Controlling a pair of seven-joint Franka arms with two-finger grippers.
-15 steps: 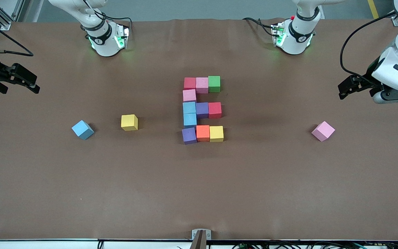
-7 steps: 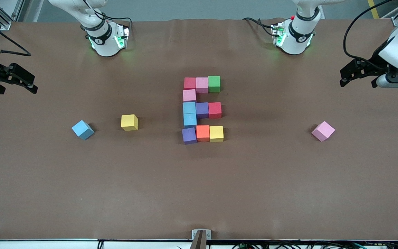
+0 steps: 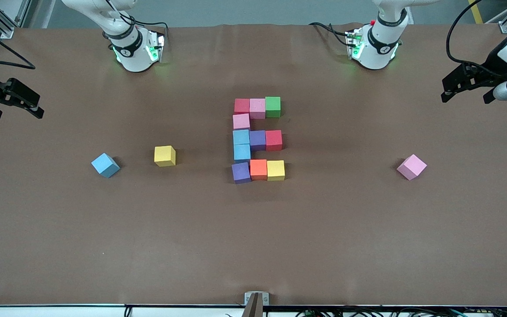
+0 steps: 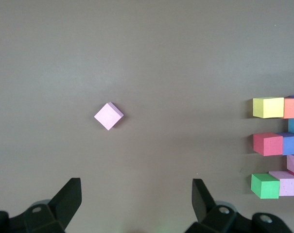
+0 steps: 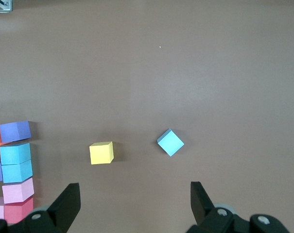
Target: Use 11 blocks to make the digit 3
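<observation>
Front view shows a brown table (image 3: 253, 246) with a figure of eleven foam blocks in the middle. The row farthest from the camera has a red block (image 3: 241, 106), a pink block (image 3: 257, 108) and a green block (image 3: 273, 107), all touching. One pink cube (image 3: 241, 121) sits just under the red one. The middle row has a light blue block (image 3: 241, 137), a purple block (image 3: 257, 140) and a second red block (image 3: 273, 140). Another light blue cube (image 3: 242, 152) joins that row to the nearest row. The nearest row has a purple cube (image 3: 240, 172) that is turned a little, an orange block (image 3: 258, 169) and a yellow block (image 3: 275, 170). Three more blocks lie apart from the figure. A loose yellow block (image 3: 164, 156) and a loose light blue block (image 3: 105, 165) sit toward the right arm's end of the table, and the blue one is turned at an angle. A loose pink block (image 3: 411, 167) sits toward the left arm's end, also turned. The left gripper (image 3: 467, 90) hangs in the air over the left arm's end of the table, with its fingers spread wide and nothing in them. The right gripper (image 3: 13, 103) hangs over the right arm's end of the table, fingers spread wide too, with nothing in them. Neither gripper touches any block.
</observation>
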